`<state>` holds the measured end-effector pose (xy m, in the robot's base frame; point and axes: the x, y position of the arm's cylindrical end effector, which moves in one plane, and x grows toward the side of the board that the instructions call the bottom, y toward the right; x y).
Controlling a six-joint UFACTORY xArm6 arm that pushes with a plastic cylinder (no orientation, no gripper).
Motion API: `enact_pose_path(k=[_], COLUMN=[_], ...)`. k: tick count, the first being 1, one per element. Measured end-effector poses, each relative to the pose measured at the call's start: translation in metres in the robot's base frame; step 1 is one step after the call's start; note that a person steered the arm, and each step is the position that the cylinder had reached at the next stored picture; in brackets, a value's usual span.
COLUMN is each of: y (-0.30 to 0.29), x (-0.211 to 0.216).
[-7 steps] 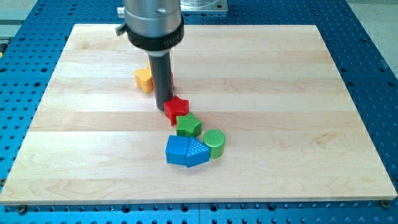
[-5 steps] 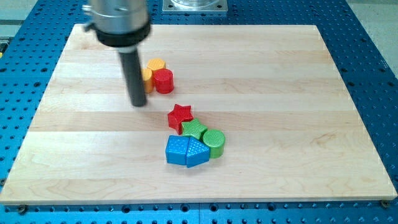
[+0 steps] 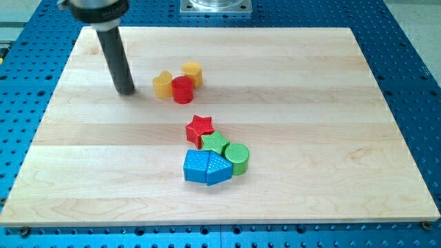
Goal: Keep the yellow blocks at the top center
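Observation:
Two yellow blocks lie in the upper middle of the board: one [image 3: 162,84] touches the left side of a red cylinder [image 3: 182,90], the other [image 3: 193,72] sits at the cylinder's upper right. My tip [image 3: 125,90] rests on the board to the left of this group, a short gap from the left yellow block.
A red star [image 3: 200,127] lies below the group. Under it cluster a green block [image 3: 215,144], a green cylinder [image 3: 238,158], a blue block [image 3: 196,167] and a blue triangular block [image 3: 219,169]. The wooden board [image 3: 331,103] sits on a blue perforated table.
My tip has moved from beside the red star up and to the left, past the yellow blocks. The yellow blocks and red cylinder, earlier partly hidden by the rod, now show in full.

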<state>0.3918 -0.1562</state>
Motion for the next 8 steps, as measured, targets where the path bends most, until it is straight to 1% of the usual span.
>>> enact_pose_path(k=[1, 2, 3, 4, 5, 6, 7, 8], y=[0.078, 0.108, 0.111, 0.131, 0.121, 0.094, 0.147, 0.167], x=[0.000, -0.031, -0.082, -0.104, -0.098, -0.024, -0.050, -0.097])
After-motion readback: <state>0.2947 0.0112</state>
